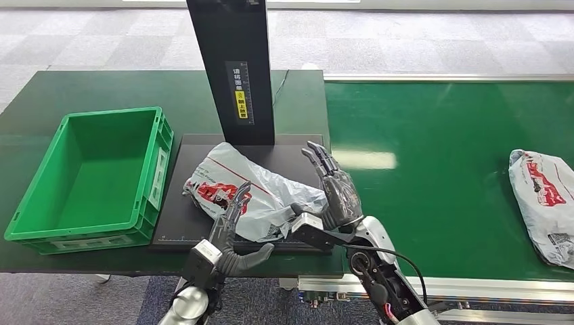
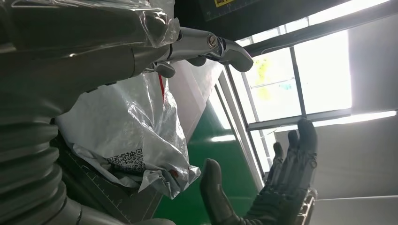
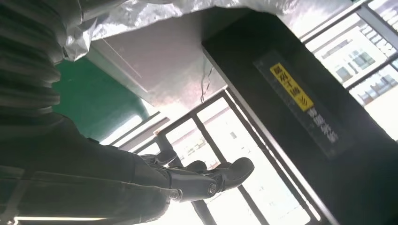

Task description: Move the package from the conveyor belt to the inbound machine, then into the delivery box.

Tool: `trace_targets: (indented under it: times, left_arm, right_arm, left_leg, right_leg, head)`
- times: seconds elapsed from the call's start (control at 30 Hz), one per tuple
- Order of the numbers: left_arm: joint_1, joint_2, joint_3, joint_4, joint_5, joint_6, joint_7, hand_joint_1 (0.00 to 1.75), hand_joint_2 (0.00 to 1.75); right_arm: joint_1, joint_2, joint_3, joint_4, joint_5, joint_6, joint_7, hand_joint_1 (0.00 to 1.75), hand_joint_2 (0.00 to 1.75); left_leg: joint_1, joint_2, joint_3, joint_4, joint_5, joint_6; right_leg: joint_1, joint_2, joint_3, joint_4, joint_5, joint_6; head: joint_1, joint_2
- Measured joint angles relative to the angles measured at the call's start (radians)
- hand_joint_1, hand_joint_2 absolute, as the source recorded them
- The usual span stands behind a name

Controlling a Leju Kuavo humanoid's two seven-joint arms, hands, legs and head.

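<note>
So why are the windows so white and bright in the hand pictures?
Left wrist view: daylight overexposes the windows, leaving the right hand dark. Right wrist view: the same glare at the windows. Head view: a ceiling light glints on the green conveyor belt.

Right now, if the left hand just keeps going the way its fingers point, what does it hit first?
Most likely the package on the black platform. The left hand points up and away from the robot, its fingertips already at the package's near edge. Beyond that stands the black column. Depth is unclear, so contact may already exist.
</note>
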State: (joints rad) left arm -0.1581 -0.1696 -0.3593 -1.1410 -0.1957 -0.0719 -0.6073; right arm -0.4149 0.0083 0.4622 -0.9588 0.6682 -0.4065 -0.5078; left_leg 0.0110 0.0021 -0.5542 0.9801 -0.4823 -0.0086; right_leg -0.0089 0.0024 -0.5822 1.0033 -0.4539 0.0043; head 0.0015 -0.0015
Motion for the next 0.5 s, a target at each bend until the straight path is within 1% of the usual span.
trace_targets:
  times: [0.2, 0.5]
  left_arm:
    - [0.0, -0.002, 0.0, 0.0, 0.0, 0.0, 0.0, 0.0, 1.75]
    - [0.0, -0.002, 0.001, -0.002, 0.0, 0.0, 0.0, 0.0, 1.75]
  right_arm:
    - [0.021, -0.001, -0.03, -0.045, -0.01, -0.005, -0.009, 0.0, 1.75]
    - [0.03, -0.001, -0.042, -0.061, -0.01, -0.005, -0.009, 0.0, 1.75]
  left_leg:
    - [0.0, 0.0, 0.0, 0.0, 0.0, 0.0]
    - [0.0, 0.0, 0.0, 0.0, 0.0, 0.0]
  right_leg:
    - [0.0, 0.0, 0.0, 0.0, 0.0, 0.0]
    - [0.0, 0.0, 0.0, 0.0, 0.0, 0.0]
  head:
    - [0.0, 0.0]
    - [0.0, 0.0]
